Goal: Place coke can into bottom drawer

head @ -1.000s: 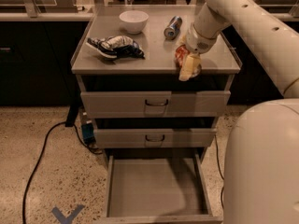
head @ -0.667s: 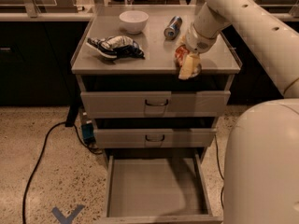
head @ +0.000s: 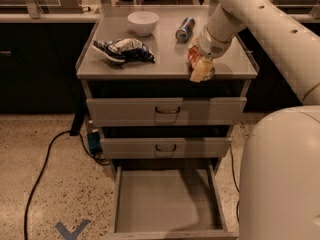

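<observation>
The coke can [head: 192, 55] shows as a red-orange shiny patch at the front right of the cabinet top. My gripper [head: 200, 72] comes down from the upper right, and its pale fingers [head: 199, 73] are shut on the can, right at the top's front edge. The bottom drawer [head: 165, 199] is pulled out below, with a bare grey floor and low side walls. It lies directly under and a little left of the gripper. The can's lower part is hidden by the fingers.
On the cabinet top [head: 165, 64] are a white bowl [head: 143, 21], a slim blue-and-silver can [head: 185, 29] lying down, and a dark-blue-and-white bag [head: 123, 50]. Two shut drawers with loop handles [head: 167, 110] sit above the open one. A black cable [head: 42, 164] runs on the floor. My white body [head: 280, 184] fills the right.
</observation>
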`<state>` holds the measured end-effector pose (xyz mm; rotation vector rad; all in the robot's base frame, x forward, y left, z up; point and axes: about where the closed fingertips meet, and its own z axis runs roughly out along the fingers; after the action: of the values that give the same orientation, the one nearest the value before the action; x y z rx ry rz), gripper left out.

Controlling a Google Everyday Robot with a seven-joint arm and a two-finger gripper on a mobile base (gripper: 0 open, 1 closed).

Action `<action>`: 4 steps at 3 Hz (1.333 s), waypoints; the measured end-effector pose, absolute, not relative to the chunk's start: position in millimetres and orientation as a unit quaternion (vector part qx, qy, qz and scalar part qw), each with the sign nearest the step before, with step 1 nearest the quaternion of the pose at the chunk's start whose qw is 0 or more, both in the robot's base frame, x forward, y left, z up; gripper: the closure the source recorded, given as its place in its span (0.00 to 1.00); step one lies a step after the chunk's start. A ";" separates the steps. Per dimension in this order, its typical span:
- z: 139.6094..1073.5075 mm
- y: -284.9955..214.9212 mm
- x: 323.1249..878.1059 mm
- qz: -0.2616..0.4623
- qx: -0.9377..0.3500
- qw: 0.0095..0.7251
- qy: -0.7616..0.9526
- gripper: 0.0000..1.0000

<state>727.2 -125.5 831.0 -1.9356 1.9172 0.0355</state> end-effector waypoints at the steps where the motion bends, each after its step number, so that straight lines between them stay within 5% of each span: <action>1: 853.1 -126.2 705.8 0.018 -0.698 0.221 0.681 1.00; 4: 872.5 -88.5 603.7 0.144 -0.691 0.298 0.643 1.00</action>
<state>603.7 -88.5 872.5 -1.8358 1.7077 0.3829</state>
